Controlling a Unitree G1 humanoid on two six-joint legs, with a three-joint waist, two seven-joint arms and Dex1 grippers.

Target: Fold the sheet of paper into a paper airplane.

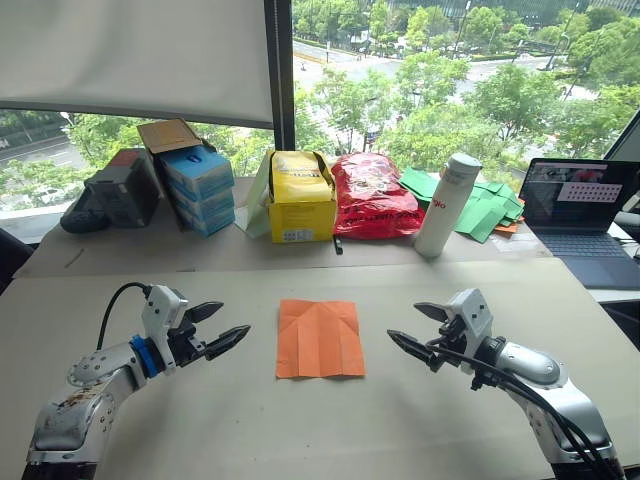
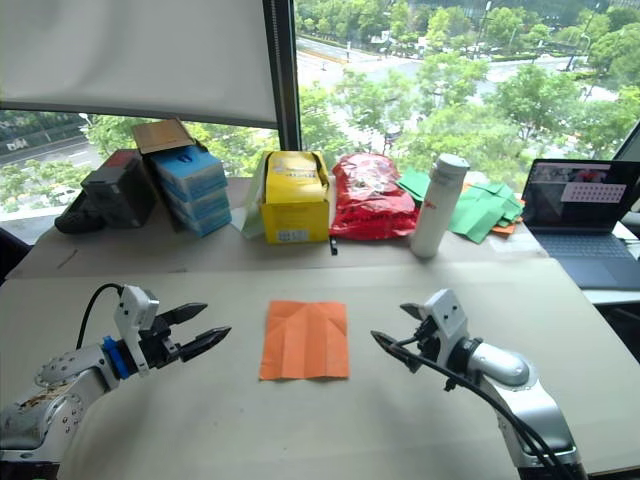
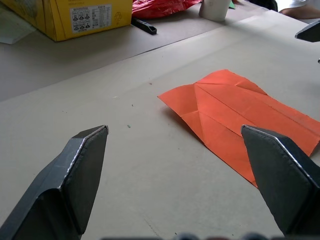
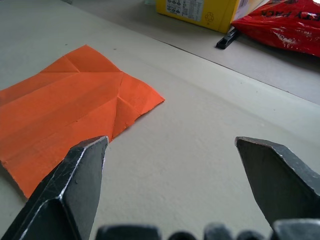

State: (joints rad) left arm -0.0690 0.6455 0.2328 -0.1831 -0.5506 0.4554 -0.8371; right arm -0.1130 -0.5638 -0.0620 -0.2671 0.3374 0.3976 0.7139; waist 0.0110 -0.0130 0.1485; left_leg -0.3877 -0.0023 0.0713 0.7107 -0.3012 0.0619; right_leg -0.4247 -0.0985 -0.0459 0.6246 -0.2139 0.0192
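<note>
Orange sheet of paper, one, flat, two tools flanking, both open-fingered

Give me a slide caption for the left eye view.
Creased orange sheet of paper lies flat on the table between the open left end effector and open right end effector.
</note>
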